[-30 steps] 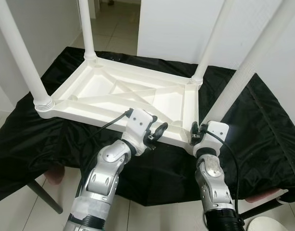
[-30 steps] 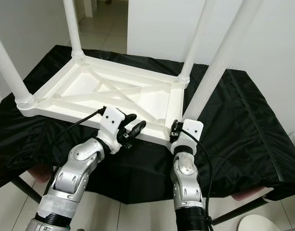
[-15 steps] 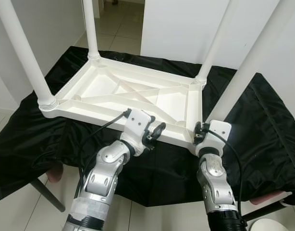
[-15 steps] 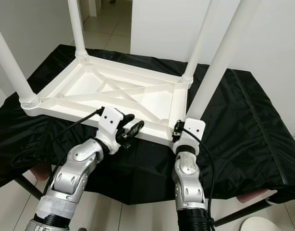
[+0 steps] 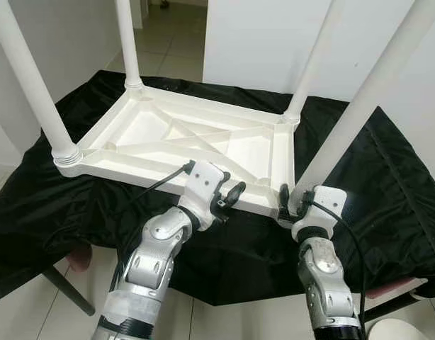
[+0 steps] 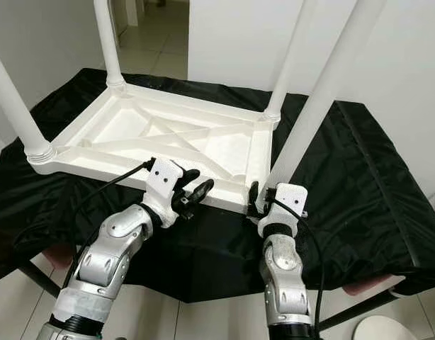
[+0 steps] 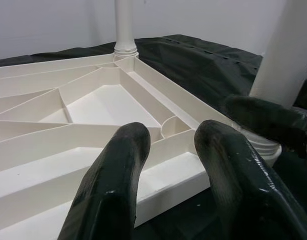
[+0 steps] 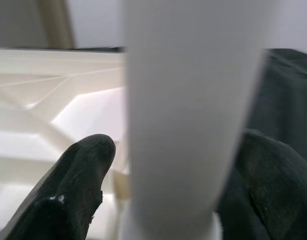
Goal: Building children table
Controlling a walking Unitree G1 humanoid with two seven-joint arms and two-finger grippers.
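A black cloth (image 5: 387, 191) covers the supporting table, draping over its near edge toward the pale tiled floor (image 5: 168, 49). Directly on the cloth lies a white plastic children's table (image 5: 182, 145), upside down, its ribbed underside facing up. It sits toward the left and middle of the cloth, leaving the right side bare. Four white legs (image 5: 26, 78) stand upright from its corners.

Head stereo downward over upturned table (image 5: 196, 134); wrist close-ups.
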